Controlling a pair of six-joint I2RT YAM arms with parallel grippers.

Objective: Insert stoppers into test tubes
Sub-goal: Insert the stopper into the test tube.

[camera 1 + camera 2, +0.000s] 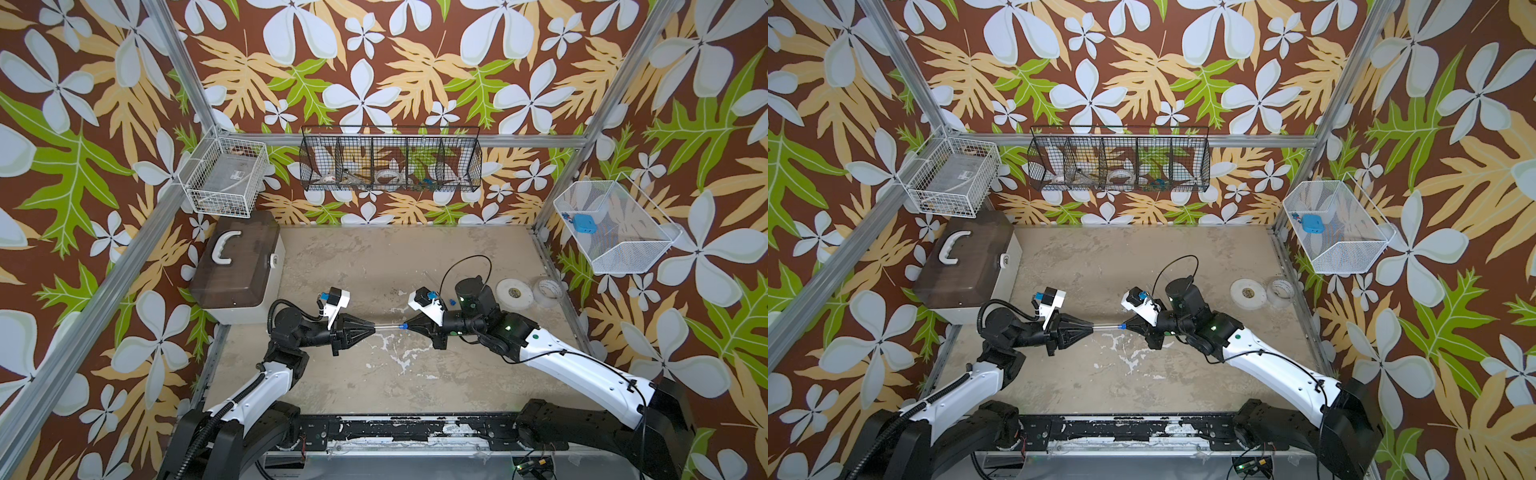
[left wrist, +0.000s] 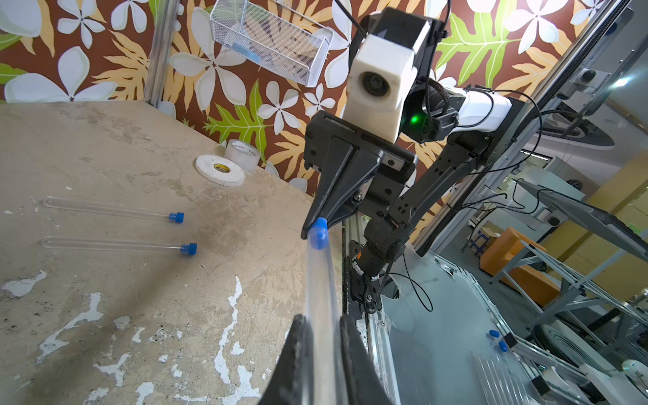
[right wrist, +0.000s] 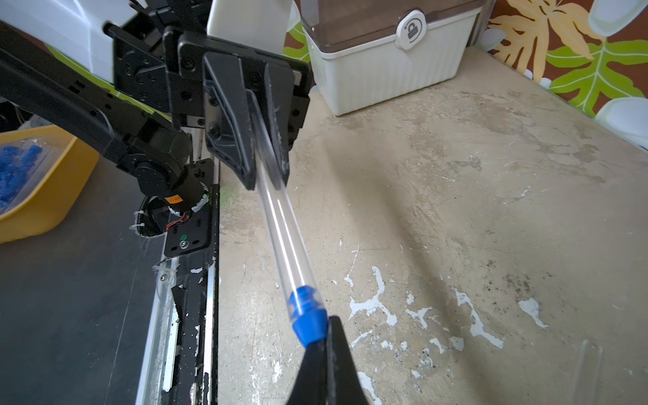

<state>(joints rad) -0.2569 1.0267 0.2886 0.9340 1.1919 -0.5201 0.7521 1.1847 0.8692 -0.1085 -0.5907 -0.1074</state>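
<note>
In both top views a clear test tube (image 1: pixel 387 328) (image 1: pixel 1106 327) hangs level above the table's middle, between my two arms. My left gripper (image 1: pixel 374 328) (image 2: pixel 322 321) is shut on its closed end. A blue stopper (image 1: pixel 402 327) (image 3: pixel 306 319) sits in the tube's mouth with its plug part inside the glass. My right gripper (image 1: pixel 406 327) (image 3: pixel 322 336) is shut on nothing, its fingertips against the stopper's cap. Two more test tubes (image 2: pixel 108 210) (image 2: pixel 112 243) lie on the table in the left wrist view, each with a blue stopper (image 2: pixel 176 217) (image 2: pixel 188 248) in its mouth.
A white box with a brown lid (image 1: pixel 237 266) stands at the table's back left. Two white tape rolls (image 1: pixel 514 294) (image 1: pixel 547 291) lie at the right edge. Wire baskets (image 1: pixel 226 176) (image 1: pixel 390 160) (image 1: pixel 615 226) hang on the walls. A yellow bin (image 3: pixel 35 182) sits off the table.
</note>
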